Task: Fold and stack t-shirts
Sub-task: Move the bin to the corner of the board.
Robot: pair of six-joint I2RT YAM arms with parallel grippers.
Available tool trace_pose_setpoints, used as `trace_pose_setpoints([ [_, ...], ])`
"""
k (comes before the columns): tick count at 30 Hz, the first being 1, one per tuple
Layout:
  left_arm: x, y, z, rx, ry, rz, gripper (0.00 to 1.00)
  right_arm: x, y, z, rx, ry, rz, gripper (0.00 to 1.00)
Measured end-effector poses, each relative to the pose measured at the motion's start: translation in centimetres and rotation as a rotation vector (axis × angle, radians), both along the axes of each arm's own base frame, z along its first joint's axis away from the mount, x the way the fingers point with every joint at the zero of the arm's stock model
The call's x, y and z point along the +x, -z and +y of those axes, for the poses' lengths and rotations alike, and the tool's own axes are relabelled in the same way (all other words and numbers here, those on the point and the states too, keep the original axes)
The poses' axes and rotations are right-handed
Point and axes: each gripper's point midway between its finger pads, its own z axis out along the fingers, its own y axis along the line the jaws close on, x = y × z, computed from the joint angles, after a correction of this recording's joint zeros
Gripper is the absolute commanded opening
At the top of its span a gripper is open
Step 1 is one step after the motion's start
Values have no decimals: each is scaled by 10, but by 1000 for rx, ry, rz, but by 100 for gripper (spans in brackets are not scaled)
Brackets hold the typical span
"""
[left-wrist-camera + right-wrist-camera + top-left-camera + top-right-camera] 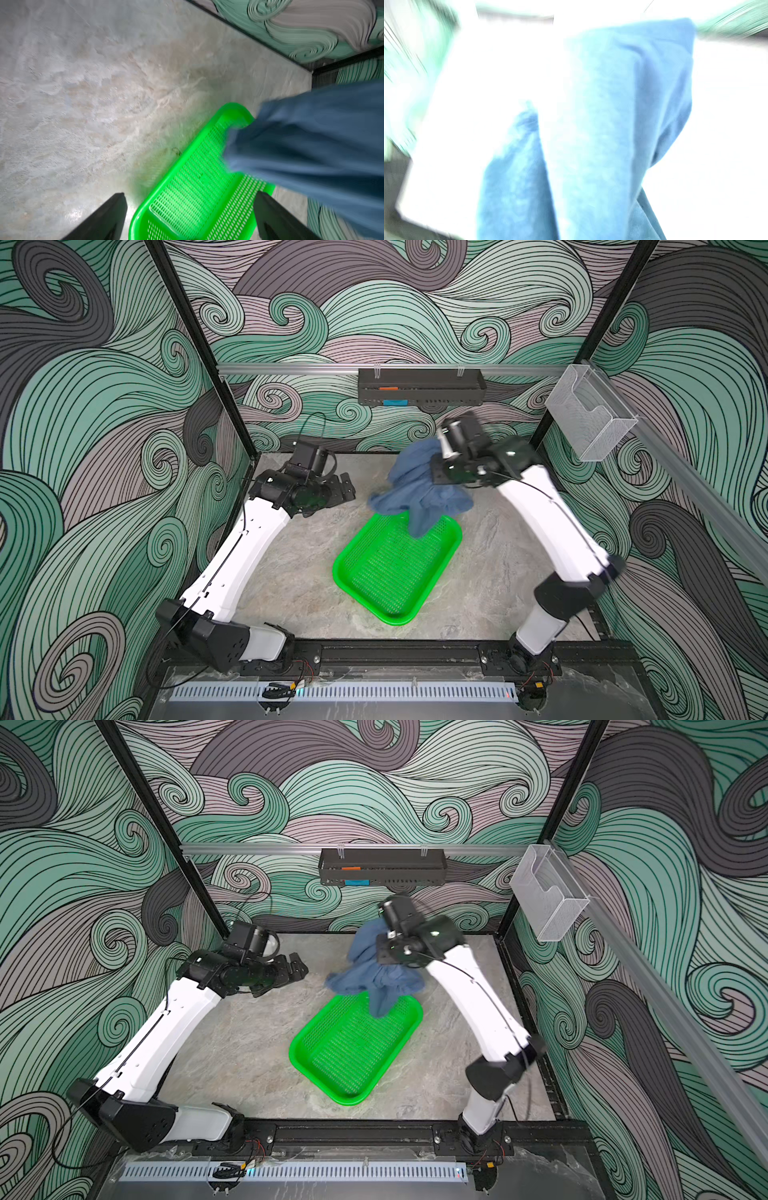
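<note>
The right tool [434, 479] was clamped on a bunch of the slate-blue t-shirt [415, 493], its fingertips buried in the cloth. It was raised above the far part of the counter [291, 572]. The right wrist view was washed out and blurred and gave only folds of blue cloth close to the lens. The left tool [190, 195] stood with its jaws wide apart and nothing between them, raised over the counter's far left part and aimed toward the green basket [345, 572].

The shirt hung crumpled from the grip, off the counter. Its long axis ran downward from the tool, and its lowest point dangled over the far end of the basket. Whether that tip touched the mesh could not be told. One flap stuck out sideways toward the left arm.

The basket lay near the middle of the counter, its long axis running diagonally from the near centre toward the far right. The counter was a pale, marbled grey-and-tan slab framed by black rails. Walls printed with green, grey and mauve swirls enclosed it. A black tray [419, 385] hung on the back rail, and a clear mesh holder [590, 418] on the right one.
</note>
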Motion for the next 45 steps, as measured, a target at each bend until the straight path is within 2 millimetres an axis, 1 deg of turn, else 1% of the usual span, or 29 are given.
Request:
trace_pose_setpoints([
  [1,-5,7,-12,12,36,30,99,-13,-27,-20,22,45,-71,0],
  [2,-11,17,-28,25,79,66,99,-34,-56,-43,52,92,-151,0],
  [3,-18,31,-43,44,124,110,99,-56,-80,-63,80,124,-221,0],
  [5,-31,58,-65,70,182,188,99,-91,-108,-91,119,161,-308,0],
  [6,-40,75,-75,83,213,238,99,-105,-117,-104,131,183,-342,0],
  [7,-46,89,-82,90,231,281,99,-112,-118,-111,130,196,-353,0],
  [8,-50,104,-88,97,242,325,99,-117,-116,-117,119,210,-349,0],
  [10,-50,132,-96,110,243,403,99,-115,-102,-118,83,223,-309,0],
  [12,-41,157,-105,127,242,459,99,-103,-76,-112,13,226,-225,0],
  [13,-35,166,-110,136,240,475,99,-98,-65,-109,-15,226,-191,0],
  [15,-13,184,-123,150,233,497,99,-85,-43,-101,-73,223,-120,0],
  [17,9,198,-131,152,223,504,99,-77,-29,-96,-106,221,-77,0],
  [18,17,205,-131,148,213,514,99,-75,-25,-95,-116,220,-65,0],
  [19,23,210,-127,150,199,522,99,-74,-24,-95,-119,220,-63,0],
  [20,31,216,-118,152,176,534,99,-74,-24,-95,-119,221,-64,0],
  [22,47,223,-91,159,108,553,99,-76,-26,-96,-114,223,-73,0],
  [23,59,225,-69,160,52,562,99,-77,-28,-97,-109,225,-79,0],
  [25,83,225,-25,154,-56,564,99,-78,-30,-99,-102,227,-90,0],
  [26,100,222,0,148,-111,556,99,-79,-31,-99,-100,225,-95,0],
  [28,136,213,38,150,-190,504,99,-79,-29,-100,-100,226,-95,0],
  [30,183,193,79,159,-256,402,99,-78,-25,-99,-107,221,-86,0],
  [32,212,169,109,174,-310,307,99,-76,-21,-97,-110,213,-72,0],
  [33,223,152,124,192,-338,252,99,-75,-19,-95,-110,207,-66,0],
  [36,231,109,147,225,-377,155,99,-72,-14,-92,-112,194,-53,0],
  [38,230,89,147,218,-377,115,99,-71,-10,-91,-112,189,-49,0],
  [40,221,75,134,193,-347,103,99,-71,-6,-92,-114,188,-42,0],
  [41,213,70,120,170,-312,109,99,-71,-3,-93,-114,189,-38,0],
  [43,195,66,83,124,-226,122,99,-72,0,-96,-114,194,-34,0],
  [45,170,64,19,48,-85,137,99,-73,1,-99,-110,203,-38,0],
])
